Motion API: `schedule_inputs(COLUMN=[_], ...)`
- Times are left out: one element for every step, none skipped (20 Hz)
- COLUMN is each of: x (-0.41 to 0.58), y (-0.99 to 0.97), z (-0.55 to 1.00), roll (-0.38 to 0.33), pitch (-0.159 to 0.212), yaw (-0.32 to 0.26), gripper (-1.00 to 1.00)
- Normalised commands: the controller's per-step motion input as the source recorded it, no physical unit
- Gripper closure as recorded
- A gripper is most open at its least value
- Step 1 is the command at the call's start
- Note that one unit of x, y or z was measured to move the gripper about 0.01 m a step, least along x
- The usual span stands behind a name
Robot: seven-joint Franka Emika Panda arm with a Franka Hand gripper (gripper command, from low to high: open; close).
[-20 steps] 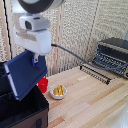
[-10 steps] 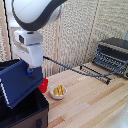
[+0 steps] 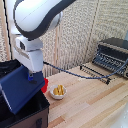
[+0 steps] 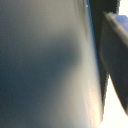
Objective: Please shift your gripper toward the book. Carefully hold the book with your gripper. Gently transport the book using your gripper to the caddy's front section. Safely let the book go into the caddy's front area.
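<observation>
A large white-and-grey robot arm's white boxy gripper [image 3: 31,76] is holding a thin rectangular dark navy blue hardcover book [image 3: 21,88] by its upper edge, its short blue-tipped fingers closed on the cover, at the exterior view's left. The book is hanging tilted, its lower part sitting just above or within the open top of the big black soft-sided rectangular caddy [image 3: 30,116], though which compartment it is over cannot be told. A small red object [image 3: 45,84] is peeking out just beside the book, and a small white bowl [image 3: 58,92] holding yellow pieces is sitting near the caddy on the pale wooden table [image 3: 95,102]. A dark metal toaster oven [image 3: 113,53] is standing well apart at the exterior view's right. The wrist view is filling with the blurred blue-grey book cover [image 4: 45,65].
</observation>
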Motion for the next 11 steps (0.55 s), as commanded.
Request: schedule_inputs(x=[-0.003,0.000,0.000,0.000,0.006,0.174,0.257,0.149,0.229,0.286,0.357], y=[0.17,0.16,0.11,0.00,-0.03,-0.15,-0.29,-0.63,-0.49,-0.49,-0.32], z=[0.14,0.16,0.17,0.24,0.26,0.29,0.30,0.21,0.19,0.29,0.24], roll=[0.000,0.000,0.000,0.000,0.003,0.034,0.051,0.141,0.101,0.085,0.062], pitch=[0.010,0.008,0.000,0.000,0.000,0.000,0.000,0.000,0.000,0.030,0.119], yaw=[-0.063,-0.069,-0.076,-0.074,-0.057,-0.042,-0.033,0.000,0.000,-0.034,-0.055], gripper=[-1.00,-1.00,-1.00,-1.00,-1.00,-1.00,-1.00,-1.00,-1.00,-1.00,-1.00])
